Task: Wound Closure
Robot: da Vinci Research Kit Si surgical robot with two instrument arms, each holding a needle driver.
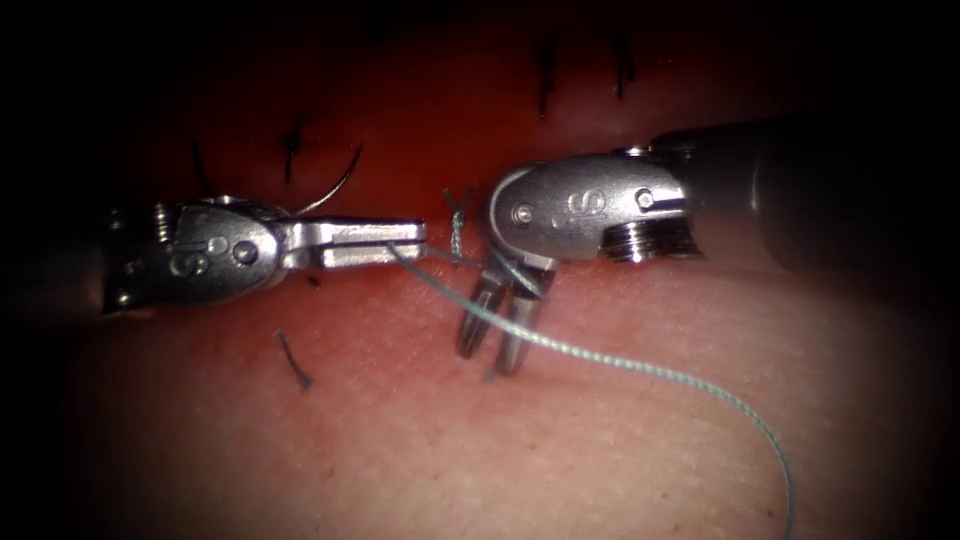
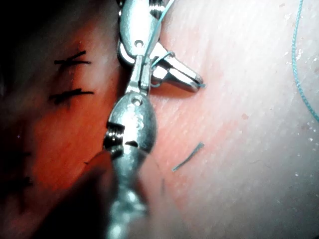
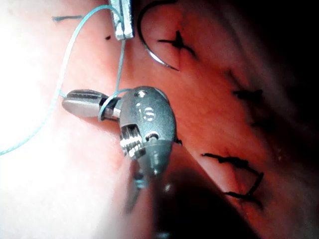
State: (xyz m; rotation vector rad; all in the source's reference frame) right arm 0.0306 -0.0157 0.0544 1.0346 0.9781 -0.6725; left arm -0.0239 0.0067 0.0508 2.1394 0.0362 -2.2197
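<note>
My left tool (image 1: pixel 418 241) lies level from the left, its jaws shut on the pale teal thread (image 1: pixel 640 368) at their tip. The right tool (image 1: pixel 487 358) points down with its jaws slightly apart and nothing between them; the thread is looped around them near their base (image 3: pixel 105 105). A twisted knot (image 1: pixel 458 222) stands between the two tools. The curved needle (image 1: pixel 335 183) lies free on the tissue behind the left tool, beside a dark stitch (image 1: pixel 290 148), and is also seen as the needle (image 3: pixel 149 47) up close. The left tool's jaws (image 3: pixel 121 22) hold the thread there too.
Several dark stitches (image 1: pixel 545 72) cross the cut along the far side of the tissue (image 1: pixel 600 460). A short dark cut end (image 1: pixel 293 361) lies near the left tool. The thread's long tail trails off to the lower right.
</note>
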